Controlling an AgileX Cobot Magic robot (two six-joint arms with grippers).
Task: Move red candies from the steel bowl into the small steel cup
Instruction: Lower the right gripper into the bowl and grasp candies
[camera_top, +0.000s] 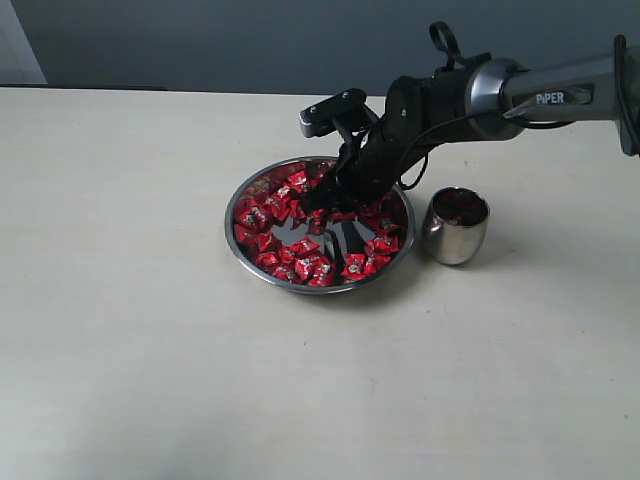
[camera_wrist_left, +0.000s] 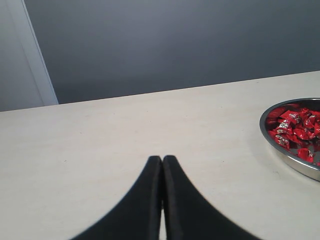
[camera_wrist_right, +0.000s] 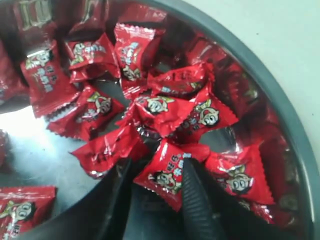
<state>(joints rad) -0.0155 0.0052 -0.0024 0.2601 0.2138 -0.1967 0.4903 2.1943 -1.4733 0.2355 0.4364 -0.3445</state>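
While the steel bowl (camera_top: 315, 289) sits mouth-up on the table (camera_top: 130, 330), round and with no long axis of its own, we see the red candies (camera_top: 290, 250) lying loosely across its floor, their wrappers pointing every which way. The small steel cup (camera_top: 455, 235) stands upright just beside the bowl on the right of the exterior view, apart from the rim, with red showing inside it. Our right gripper (camera_wrist_right: 157, 167) reaches down into the bowl, its fingers partway apart with one red candy (camera_wrist_right: 165, 175) between them. That candy lies slantwise across the gap, one zigzag edge turned toward the finger bases. Our left gripper (camera_wrist_left: 162, 159) hovers over the table, apart from the bowl, its fingers pressed together.
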